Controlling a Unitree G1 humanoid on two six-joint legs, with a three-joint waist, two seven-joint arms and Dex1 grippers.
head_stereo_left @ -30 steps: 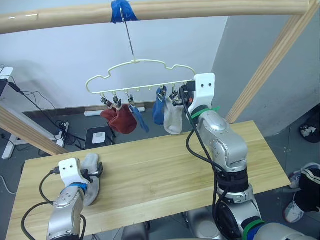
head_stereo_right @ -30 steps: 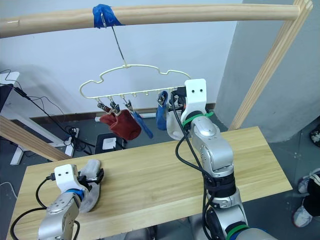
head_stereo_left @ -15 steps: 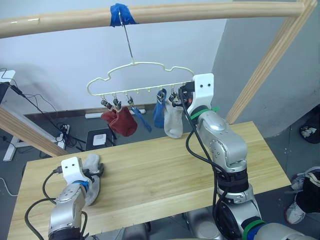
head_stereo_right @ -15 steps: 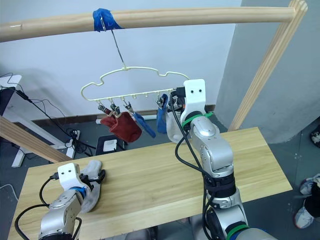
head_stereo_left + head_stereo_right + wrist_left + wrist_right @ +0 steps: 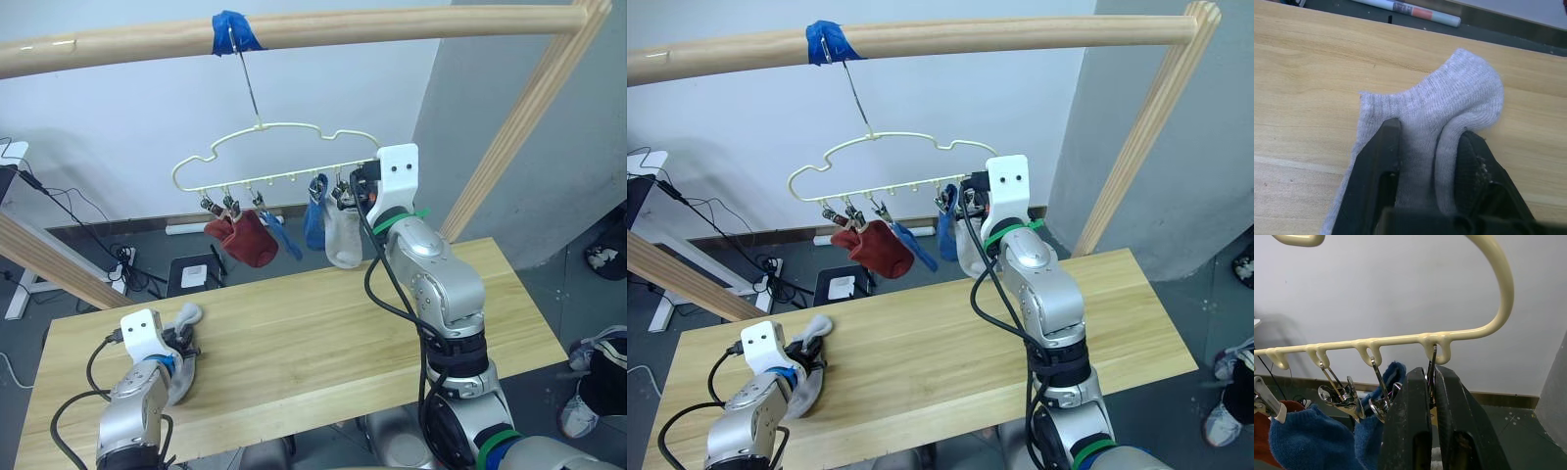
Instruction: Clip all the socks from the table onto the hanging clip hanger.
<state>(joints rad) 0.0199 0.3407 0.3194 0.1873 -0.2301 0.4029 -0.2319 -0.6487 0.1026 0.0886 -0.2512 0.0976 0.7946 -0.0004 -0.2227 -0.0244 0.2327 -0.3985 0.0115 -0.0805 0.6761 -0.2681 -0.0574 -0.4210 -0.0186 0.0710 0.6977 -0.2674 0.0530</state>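
Sock work is nearly done, we judge. Nearest, at the lower left of the head view, our left gripper (image 5: 1422, 156) closes on the last light grey sock (image 5: 1449, 107) between its fingers on the table (image 5: 323, 333). Farther back, at upper centre, our right gripper (image 5: 1431, 396) is squeezed onto the end clip (image 5: 1431, 364) of the clip hanger (image 5: 284, 132), where we count 1 grey sock (image 5: 345, 240), 2 blue socks (image 5: 313, 220) and the red socks (image 5: 245, 238) hanging. Only this 1 sock is left.

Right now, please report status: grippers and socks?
Left gripper closing on grey sock, on table. Right gripper pinching end clip of clip hanger. No obstruction.
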